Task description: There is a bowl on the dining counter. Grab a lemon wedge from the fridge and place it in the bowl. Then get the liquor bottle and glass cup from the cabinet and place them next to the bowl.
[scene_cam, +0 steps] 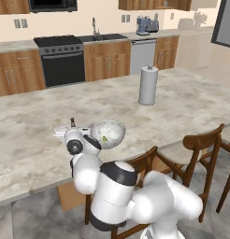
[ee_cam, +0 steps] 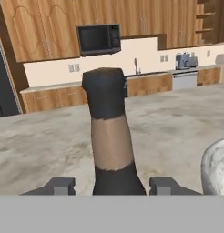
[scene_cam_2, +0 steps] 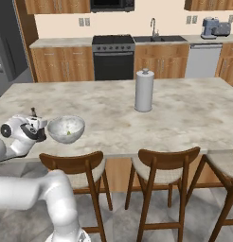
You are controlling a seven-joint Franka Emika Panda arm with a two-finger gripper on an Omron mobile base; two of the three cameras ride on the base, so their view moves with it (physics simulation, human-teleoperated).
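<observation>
A speckled white bowl (scene_cam: 107, 133) (scene_cam_2: 66, 128) stands on the dining counter (scene_cam: 37, 140) near its front edge. A small yellow-green lemon wedge (scene_cam: 105, 138) (scene_cam_2: 68, 133) lies inside it. The dark liquor bottle (ee_cam: 111, 141), with a tan band on its neck, stands upright just left of the bowl; its top (scene_cam: 72, 122) (scene_cam_2: 33, 112) pokes up behind my hand. My gripper (ee_cam: 114, 184) (scene_cam: 70, 134) (scene_cam_2: 35, 124) is open around the bottle's base, with a gap on each side between the fingers and the glass. The bowl's rim (ee_cam: 216, 166) shows at the hand view's right edge. The glass cup is out of view.
A paper towel roll (scene_cam: 148, 85) (scene_cam_2: 144, 90) stands mid-counter to the right. Wooden chairs (scene_cam: 196, 144) (scene_cam_2: 168, 160) line the counter's near side. The fridge (scene_cam_2: 7, 52) is at the far left, and a stove (scene_cam_2: 113, 59) and sink sit along the back wall.
</observation>
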